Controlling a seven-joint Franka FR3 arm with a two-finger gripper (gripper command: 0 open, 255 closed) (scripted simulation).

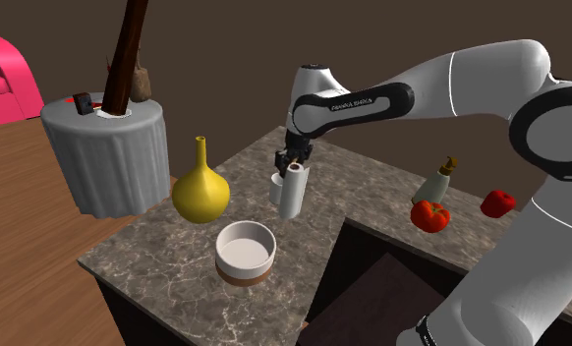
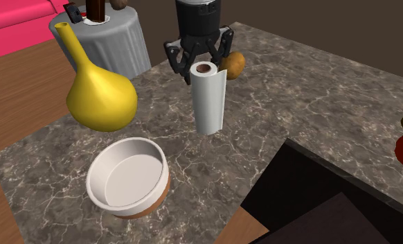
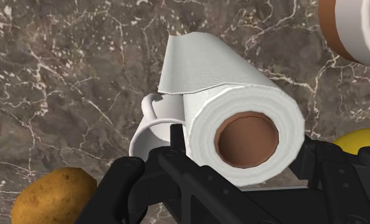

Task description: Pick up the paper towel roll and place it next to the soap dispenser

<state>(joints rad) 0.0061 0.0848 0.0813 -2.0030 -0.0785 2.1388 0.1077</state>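
The white paper towel roll (image 1: 293, 195) (image 2: 210, 97) (image 3: 241, 127) stands upright over the marble counter (image 1: 156, 251), its brown core facing the wrist camera. My black gripper (image 1: 294, 162) (image 2: 202, 59) (image 3: 244, 153) is above it, shut on its top end, with one finger on either side. Whether the roll's base touches the counter I cannot tell. The soap dispenser (image 1: 437, 181), beige with a dark pump, stands on the counter far off towards the shoulder view's right.
A white mug (image 3: 149, 127) and a potato (image 2: 233, 65) (image 3: 53, 197) sit close behind the roll. A yellow vase (image 1: 200, 189) (image 2: 100, 97) and a white bowl (image 1: 246, 251) (image 2: 127, 177) stand nearby. Open counter lies between roll and dispenser; a tomato (image 1: 429, 215) and another red fruit (image 1: 497, 202) flank the dispenser.
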